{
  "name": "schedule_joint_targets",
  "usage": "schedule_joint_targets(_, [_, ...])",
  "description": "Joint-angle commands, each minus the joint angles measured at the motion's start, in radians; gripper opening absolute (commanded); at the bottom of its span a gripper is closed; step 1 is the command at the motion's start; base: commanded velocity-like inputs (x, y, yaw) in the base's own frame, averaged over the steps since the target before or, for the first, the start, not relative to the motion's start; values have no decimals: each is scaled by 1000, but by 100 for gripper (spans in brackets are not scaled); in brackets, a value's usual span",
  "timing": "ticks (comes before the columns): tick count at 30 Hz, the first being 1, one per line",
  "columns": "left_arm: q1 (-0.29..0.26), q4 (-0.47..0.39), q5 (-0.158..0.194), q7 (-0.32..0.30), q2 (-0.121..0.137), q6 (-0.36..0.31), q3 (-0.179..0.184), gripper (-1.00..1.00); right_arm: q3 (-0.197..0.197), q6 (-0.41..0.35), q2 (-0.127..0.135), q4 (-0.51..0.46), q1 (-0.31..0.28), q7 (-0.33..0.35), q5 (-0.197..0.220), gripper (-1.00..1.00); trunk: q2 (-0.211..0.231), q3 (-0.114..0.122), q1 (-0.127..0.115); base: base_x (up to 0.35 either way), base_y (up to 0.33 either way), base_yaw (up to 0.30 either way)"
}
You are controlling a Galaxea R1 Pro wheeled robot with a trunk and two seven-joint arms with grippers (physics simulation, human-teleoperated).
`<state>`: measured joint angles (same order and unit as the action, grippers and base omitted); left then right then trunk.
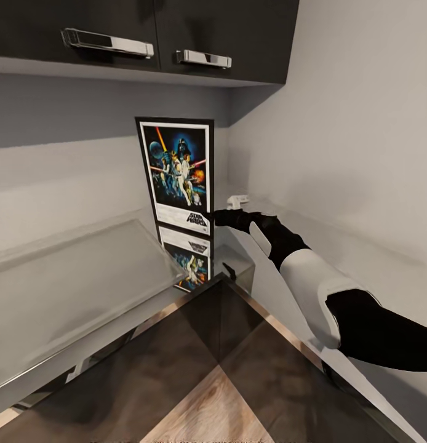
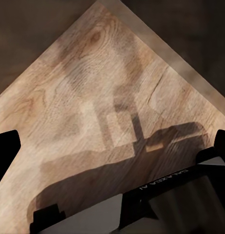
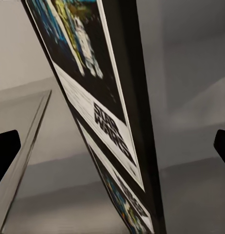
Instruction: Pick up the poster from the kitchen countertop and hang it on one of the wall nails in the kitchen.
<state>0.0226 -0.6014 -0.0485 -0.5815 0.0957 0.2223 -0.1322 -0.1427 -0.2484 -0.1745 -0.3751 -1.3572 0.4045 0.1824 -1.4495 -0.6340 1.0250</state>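
Your right end effector (image 1: 215,216) is stretched out ahead of you and meets the poster (image 1: 178,175) at its lower right corner, beside the title block. In the right wrist view its two fingertips (image 3: 6,148) sit far apart at the picture's edges, so it is spread wide, with the poster's right edge between them (image 3: 110,131); whether they touch the frame you cannot tell. The poster stands upright in the corner, long axis vertical, artwork facing you, its bottom edge on the glossy counter (image 1: 78,289), which mirrors it just below the end effector. Dark wall cabinets (image 1: 146,37) hang above it. Your left end effector (image 2: 112,146) looks down on wood-grain floor (image 2: 93,87), fingertips wide apart and holding nothing.
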Motion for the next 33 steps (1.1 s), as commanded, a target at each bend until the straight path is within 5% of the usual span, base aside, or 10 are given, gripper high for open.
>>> schedule_joint_targets(1, [0,-1,-5,-5,-1,3,-4,100,-3,-6,0,-1,-3,-1,9,100,0,-2,0,0,0,0])
schedule_joint_targets(33, [0,-1,-5,-5,-1,3,-5,100,-3,-61,0,-1,-51,-3,15,100,0,-53,0,0,0,0])
